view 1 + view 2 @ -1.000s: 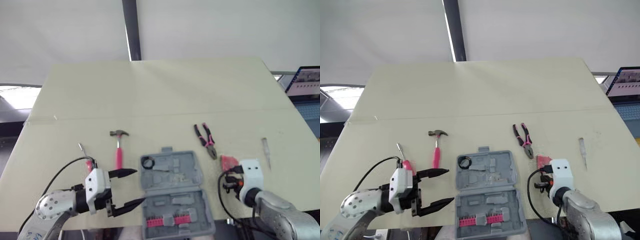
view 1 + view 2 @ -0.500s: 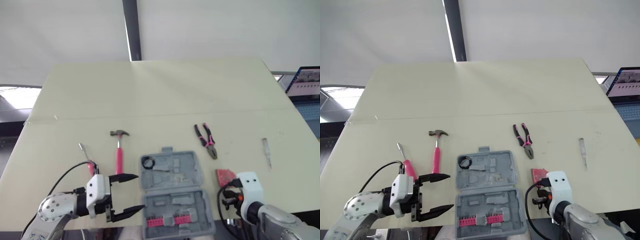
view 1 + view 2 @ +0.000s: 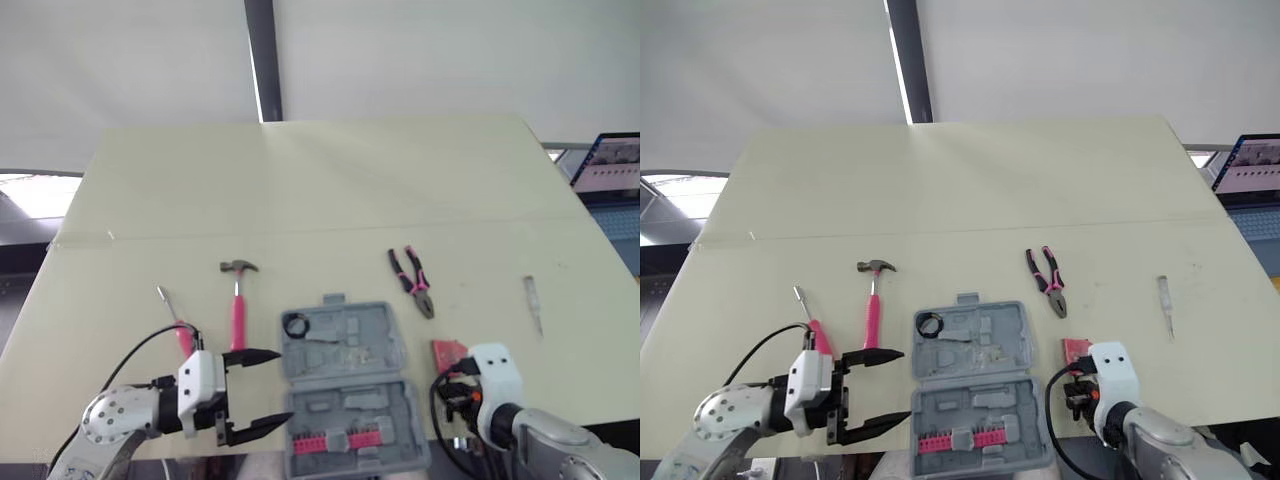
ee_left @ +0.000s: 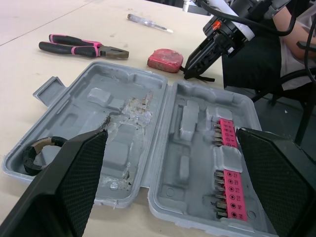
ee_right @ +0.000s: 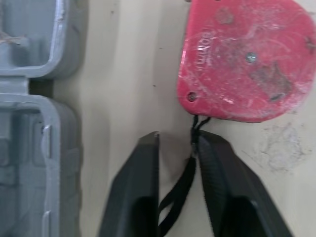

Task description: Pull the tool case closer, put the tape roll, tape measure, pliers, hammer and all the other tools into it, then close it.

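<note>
Tool case [image 3: 345,385]: laid open at the near edge of the table [image 3: 300,180], between the two hands.
Left hand [image 3: 282,385]: held wide open just beside the case's left side, with nothing gripped.
Right hand [image 5: 177,148]: fingers drawn close on the tape measure's black strap [image 5: 183,180].
Tape measure [image 3: 447,353]: red, laid on the table just right of the case.
Tape roll [image 3: 295,325]: seated in the case's far left corner.
Hammer [image 3: 237,300], pliers [image 3: 412,281], screwdriver [image 3: 176,320]: left on the table outside the case.
</note>
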`<control>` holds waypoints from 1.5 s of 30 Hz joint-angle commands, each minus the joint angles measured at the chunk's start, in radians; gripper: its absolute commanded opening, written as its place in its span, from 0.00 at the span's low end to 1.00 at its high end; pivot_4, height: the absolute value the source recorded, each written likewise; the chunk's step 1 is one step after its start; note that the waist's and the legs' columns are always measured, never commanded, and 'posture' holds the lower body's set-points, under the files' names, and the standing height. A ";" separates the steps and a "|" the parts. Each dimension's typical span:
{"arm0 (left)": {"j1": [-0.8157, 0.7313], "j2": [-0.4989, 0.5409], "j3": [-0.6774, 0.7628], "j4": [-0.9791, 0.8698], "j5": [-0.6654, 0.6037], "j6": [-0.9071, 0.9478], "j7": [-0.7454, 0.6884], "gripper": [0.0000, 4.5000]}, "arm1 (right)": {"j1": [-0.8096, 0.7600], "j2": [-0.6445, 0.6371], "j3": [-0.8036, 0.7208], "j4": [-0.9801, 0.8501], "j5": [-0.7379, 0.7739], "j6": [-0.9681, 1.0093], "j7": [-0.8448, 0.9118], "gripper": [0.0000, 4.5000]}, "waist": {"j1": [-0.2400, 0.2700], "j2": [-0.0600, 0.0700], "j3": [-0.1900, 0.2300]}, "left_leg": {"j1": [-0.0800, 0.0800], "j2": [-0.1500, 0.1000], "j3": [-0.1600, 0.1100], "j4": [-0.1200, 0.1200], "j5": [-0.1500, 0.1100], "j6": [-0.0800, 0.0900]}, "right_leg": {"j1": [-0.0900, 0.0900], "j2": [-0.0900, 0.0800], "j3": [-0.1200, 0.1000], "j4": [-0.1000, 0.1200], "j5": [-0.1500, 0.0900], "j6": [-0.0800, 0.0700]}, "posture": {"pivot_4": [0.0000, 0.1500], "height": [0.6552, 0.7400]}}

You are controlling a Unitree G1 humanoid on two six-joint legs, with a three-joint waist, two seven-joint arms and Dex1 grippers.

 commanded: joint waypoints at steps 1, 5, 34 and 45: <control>-0.002 0.000 -0.004 -0.013 0.004 -0.024 -0.005 1.00 | 0.009 -0.002 -0.015 -0.005 -0.003 0.032 -0.005 0.72 | 0.000 0.000 0.000 | 0.000 0.000 0.000 0.000 0.000 0.000 | 0.000 0.000 0.000 0.000 0.000 0.000 | 1.00 0.95; -0.017 -0.003 -0.014 -0.001 0.011 -0.035 -0.006 1.00 | 0.011 -0.005 -0.035 -0.010 0.004 0.056 -0.005 0.99 | 0.001 -0.001 -0.001 | 0.000 0.000 0.000 0.000 0.000 0.000 | 0.000 0.000 0.000 0.000 0.000 0.000 | 1.00 0.95; -0.018 -0.019 -0.039 0.014 0.065 -0.152 0.013 1.00 | -0.144 -0.675 0.127 0.640 -0.233 -1.157 0.950 0.99 | 0.000 -0.002 0.002 | 0.001 0.001 0.001 0.000 0.000 0.000 | 0.002 0.001 -0.001 -0.003 0.001 0.001 | 1.00 0.95; 0.031 -0.017 -0.025 0.000 0.073 -0.188 0.036 1.00 | -0.343 -0.614 0.289 0.894 -0.373 -1.379 0.950 0.99 | 0.002 -0.002 0.003 | 0.000 0.001 0.001 0.002 0.000 0.000 | 0.002 0.001 -0.002 -0.003 0.001 0.001 | 1.00 0.95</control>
